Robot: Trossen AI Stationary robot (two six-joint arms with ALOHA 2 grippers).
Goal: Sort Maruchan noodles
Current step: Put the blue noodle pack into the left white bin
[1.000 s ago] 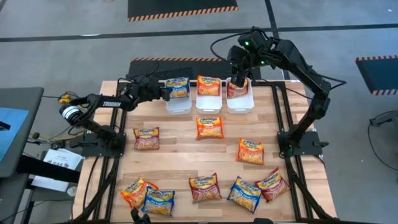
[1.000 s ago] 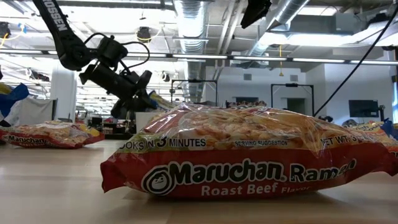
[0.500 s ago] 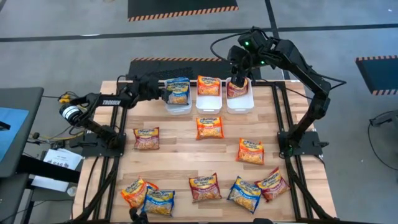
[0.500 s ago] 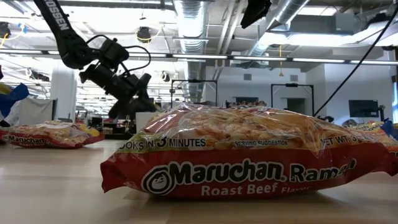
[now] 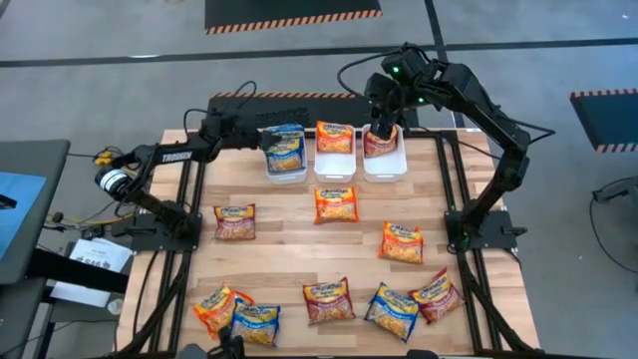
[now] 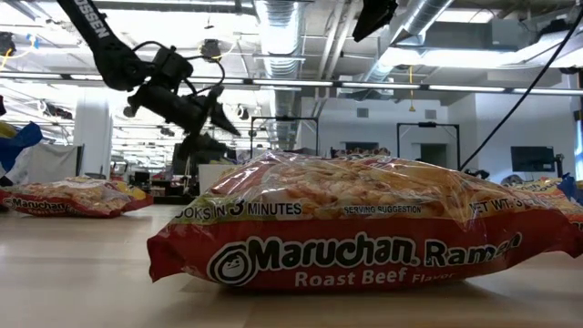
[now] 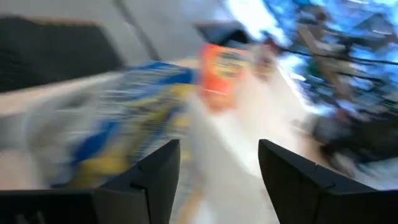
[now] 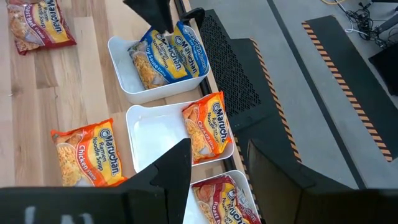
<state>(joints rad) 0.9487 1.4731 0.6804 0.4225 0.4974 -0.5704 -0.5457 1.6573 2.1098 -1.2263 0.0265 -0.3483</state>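
My left gripper is open, hovering off the left side of the left white tray. A blue noodle packet lies in that tray. My right gripper is open above the right tray, which holds a dark red packet. An orange packet leans in the middle tray. More packets lie flat on the table.
Loose packets on the wood table: orange, dark red, orange, and several along the near edge. A Roast Beef packet fills the low view. Black mesh lies past the trays.
My left gripper has risen a little beside the left tray. The blue packet has stayed behind in the tray, settled toward its near side. My right arm has kept still.
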